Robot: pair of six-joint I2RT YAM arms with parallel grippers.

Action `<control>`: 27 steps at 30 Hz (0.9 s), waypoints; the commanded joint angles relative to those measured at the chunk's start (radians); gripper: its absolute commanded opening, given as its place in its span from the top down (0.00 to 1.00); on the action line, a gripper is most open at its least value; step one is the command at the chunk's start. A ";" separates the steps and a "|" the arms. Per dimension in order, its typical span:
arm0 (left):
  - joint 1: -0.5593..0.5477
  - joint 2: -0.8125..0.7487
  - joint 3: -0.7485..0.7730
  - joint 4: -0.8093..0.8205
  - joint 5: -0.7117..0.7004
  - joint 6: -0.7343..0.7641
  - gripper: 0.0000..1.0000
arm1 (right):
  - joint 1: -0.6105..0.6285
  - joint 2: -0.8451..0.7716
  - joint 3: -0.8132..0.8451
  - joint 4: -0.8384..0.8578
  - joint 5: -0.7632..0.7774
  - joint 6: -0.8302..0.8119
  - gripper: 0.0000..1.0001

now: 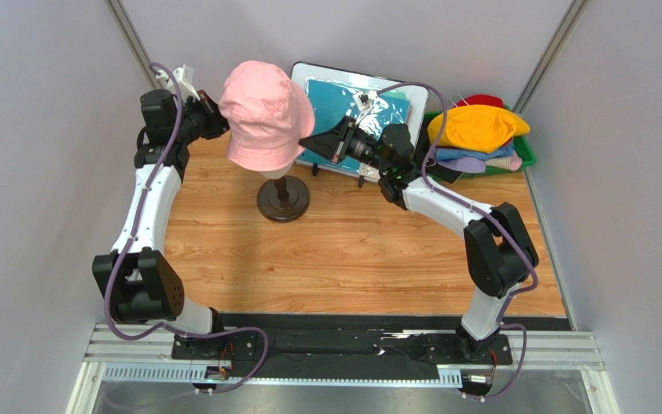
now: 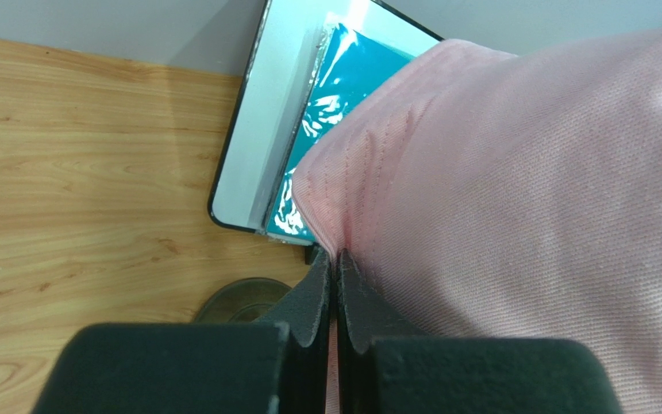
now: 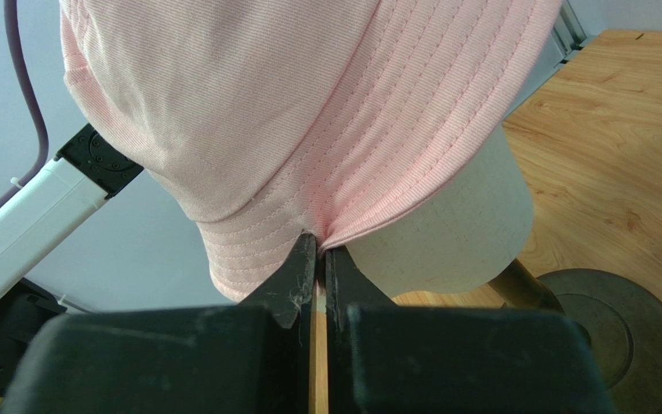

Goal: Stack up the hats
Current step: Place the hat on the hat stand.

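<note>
A pink hat (image 1: 265, 112) sits over the cream mannequin head (image 3: 455, 233), whose dark round base (image 1: 283, 198) rests on the wooden table. My left gripper (image 2: 335, 257) is shut on the pink hat's brim (image 2: 326, 216) from the left side. On the right side my right gripper (image 3: 320, 246) is shut on the brim (image 3: 308, 216) too. In the top view the left gripper (image 1: 219, 121) and the right gripper (image 1: 307, 142) flank the hat. More hats lie piled at the far right: orange-yellow (image 1: 474, 127) on top, with red (image 1: 479, 101), blue (image 1: 460, 155), lavender and pink edges below it.
The pile lies in a green bin (image 1: 526, 153) at the table's far right corner. A flat teal sheet in a white frame (image 1: 352, 95) leans behind the mannequin. Grey walls close in on both sides. Bare wood (image 1: 352, 259) spreads between the arms.
</note>
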 commanded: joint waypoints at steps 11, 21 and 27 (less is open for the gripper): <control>-0.030 0.061 0.019 -0.233 0.002 0.054 0.91 | 0.089 -0.106 -0.110 -0.262 0.125 -0.134 1.00; 0.108 -0.056 -0.021 -0.289 -0.086 -0.004 0.06 | 0.071 -0.224 -0.159 -0.348 0.168 -0.214 0.28; 0.126 -0.144 -0.007 -0.374 -0.225 0.069 0.04 | 0.042 -0.377 -0.250 -0.440 0.232 -0.278 0.03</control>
